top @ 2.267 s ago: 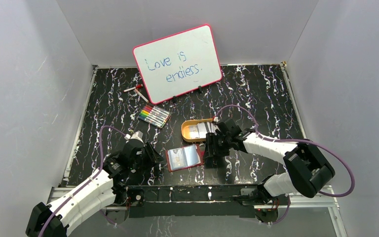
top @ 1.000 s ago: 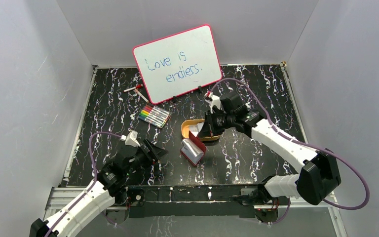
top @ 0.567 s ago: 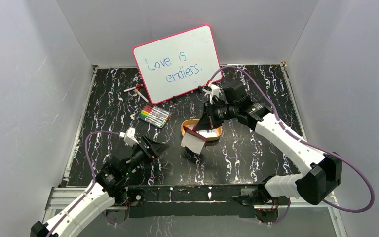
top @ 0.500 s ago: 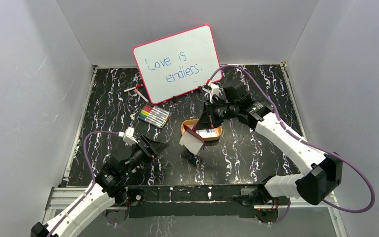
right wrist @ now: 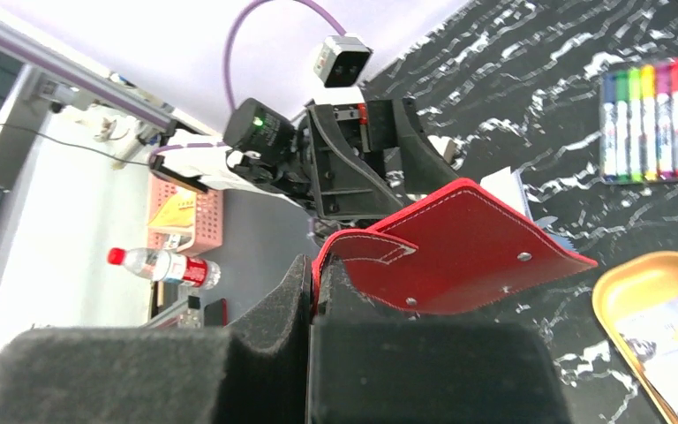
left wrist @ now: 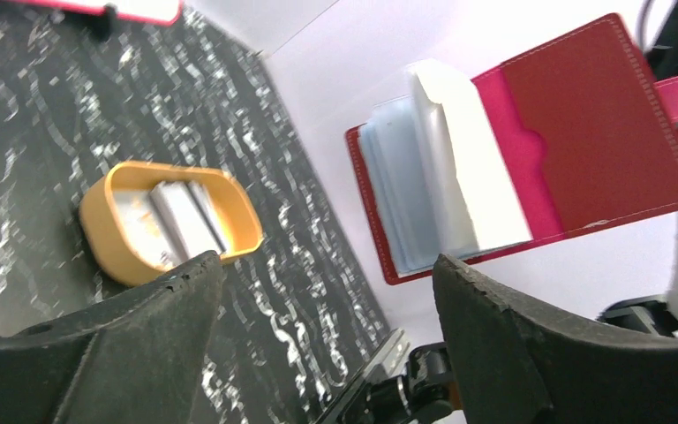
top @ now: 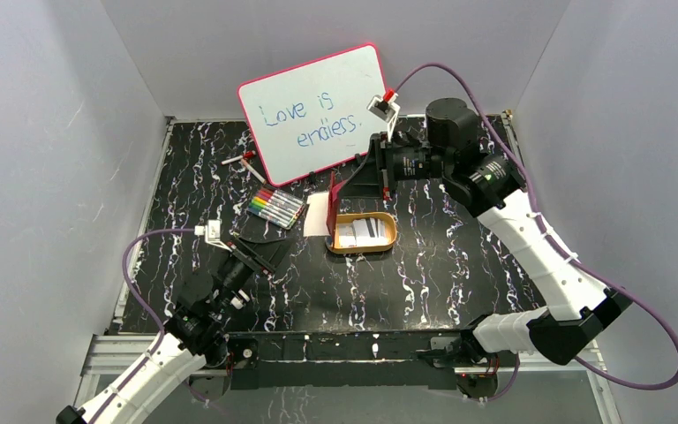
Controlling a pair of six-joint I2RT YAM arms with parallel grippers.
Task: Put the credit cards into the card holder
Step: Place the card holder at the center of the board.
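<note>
The dark-red card holder (top: 333, 196) hangs in the air just left of the orange tray, its pale sleeves (top: 317, 215) dangling open. My right gripper (top: 350, 183) is shut on its edge. In the right wrist view the jaws (right wrist: 318, 274) pinch the red cover (right wrist: 459, 247). The credit cards (top: 358, 231) lie in the tray, also seen as cards (left wrist: 177, 216) in the left wrist view. My left gripper (top: 263, 252) is open and holds nothing, raised at the front left. The left wrist view looks up at the opened card holder (left wrist: 583, 124) past its gripper (left wrist: 327, 265).
An orange oval tray (top: 388, 237) sits mid-table. A colour marker set (top: 275, 208) lies to its left, and a loose pen (top: 244, 159) further back. A whiteboard (top: 318, 110) with writing leans on the back wall. White walls enclose three sides.
The right arm lifted the card holder off the table front and carried it up and back, left of the tray. The left gripper rose and opened wider.
</note>
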